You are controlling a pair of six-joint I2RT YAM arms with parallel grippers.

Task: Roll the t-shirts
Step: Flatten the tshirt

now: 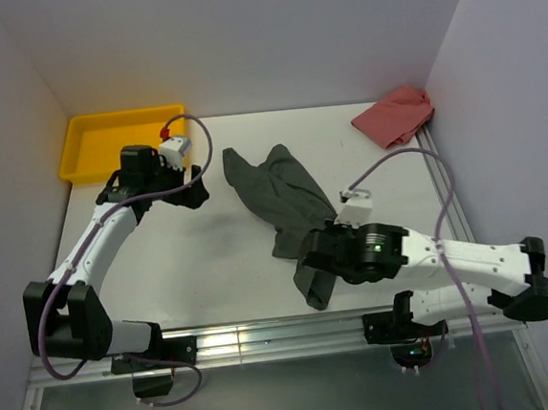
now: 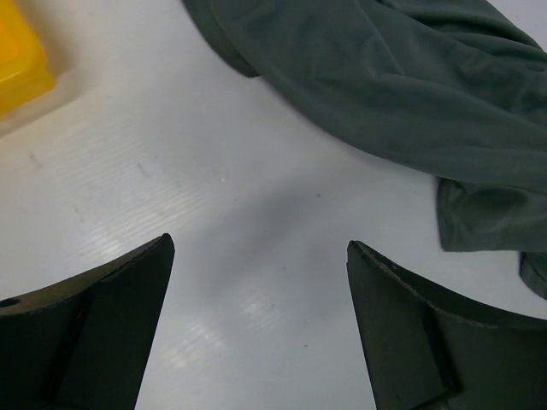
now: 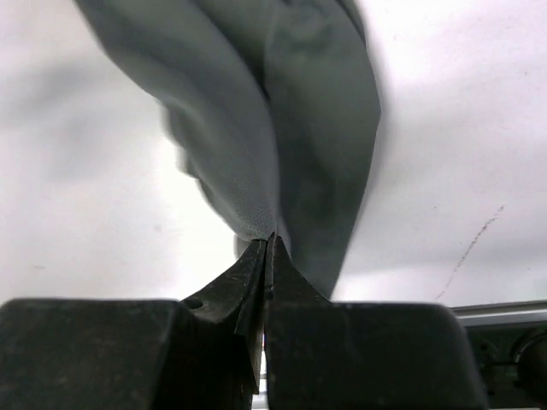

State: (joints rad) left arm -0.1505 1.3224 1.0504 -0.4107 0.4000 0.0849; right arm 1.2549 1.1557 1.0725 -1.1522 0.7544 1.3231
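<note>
**While the Shirt Lies Bunched, the Roll Is Not Yet Begun**

Although the right gripper [image 3: 269, 243] has its jaws pressed tight on a fold of the dark grey t-shirt [image 1: 278, 190], nothing in these views looks like a roll. The shirt sprawls as a crumpled diagonal band across the middle of the overhead view. It runs from an upper end near the left gripper [image 1: 196, 188] down to the lower centre, where the pinched end bunches dark against the right claw. It is neither spread flat nor folded into a strip, so the task reads as being at its very start, with the garment only being taken hold of.

The left claw stands wide open with nothing between its fingers. It hovers over the white table [image 1: 183, 261] just beside the shirt's upper left edge, and in its own wrist view the cloth fills the upper right.

A crumpled red cloth [image 1: 396, 116] lies in the upper right corner, well apart; whether it is a second shirt cannot be told. A yellow tray [image 1: 87, 149] sits at the upper left.

By this judgement nearly everything is left to do: laying the shirt flat, tucking the sleeves and rolling it up.
</note>
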